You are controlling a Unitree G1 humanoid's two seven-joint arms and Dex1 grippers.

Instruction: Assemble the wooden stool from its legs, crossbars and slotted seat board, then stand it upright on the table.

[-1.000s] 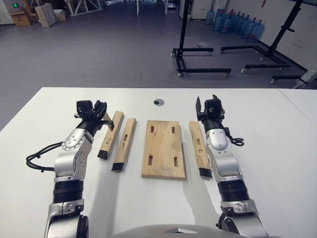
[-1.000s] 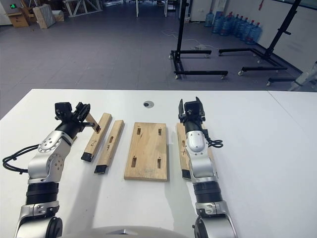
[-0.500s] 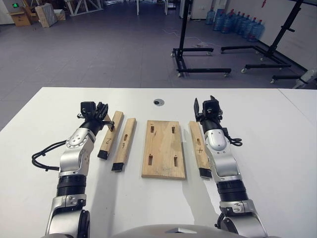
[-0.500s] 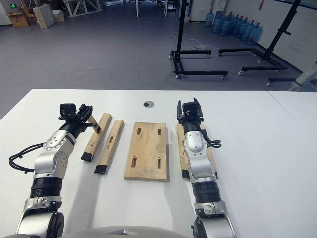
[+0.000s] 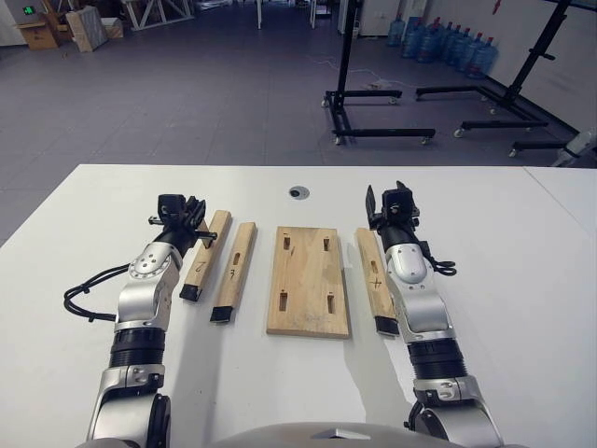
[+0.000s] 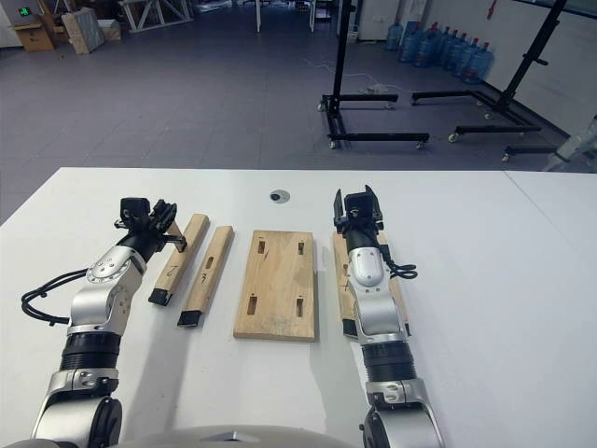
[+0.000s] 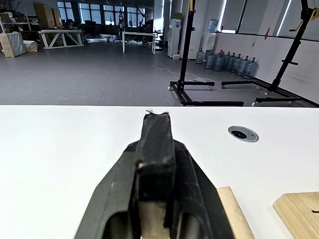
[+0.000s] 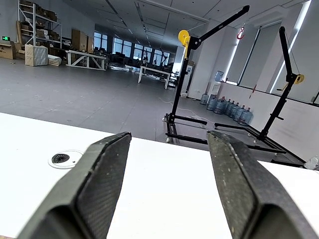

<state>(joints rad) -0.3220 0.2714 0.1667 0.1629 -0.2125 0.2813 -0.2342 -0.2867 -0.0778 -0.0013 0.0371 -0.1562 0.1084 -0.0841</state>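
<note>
**Stool parts lying flat, nothing joined yet**

Seat board [image 5: 308, 280] is lying mid-table [image 5: 522, 280], four slots showing. The legs [image 5: 233, 271] are lying alongside it on both sides, dark caps at their near ends. All pale, smooth, square-edged plank wood: prob. stiff, light, not fragile, but sitting flush w/ the top, so awkward to get under. Best hold, I'm judging: across a leg's narrow width, approx. mid-length for balance. Board is looking too wide for that, so grip its edge.

Left gripper [image 5: 182, 213] is hovering by the outer left leg [image 5: 202, 254], fingers [image 7: 156, 149] pressed together. A pale sliver is showing btwn them; can't tell if held. Right gripper [image 5: 394, 198] is hovering over the right leg [image 5: 375, 278], far end, spread wide.
</note>
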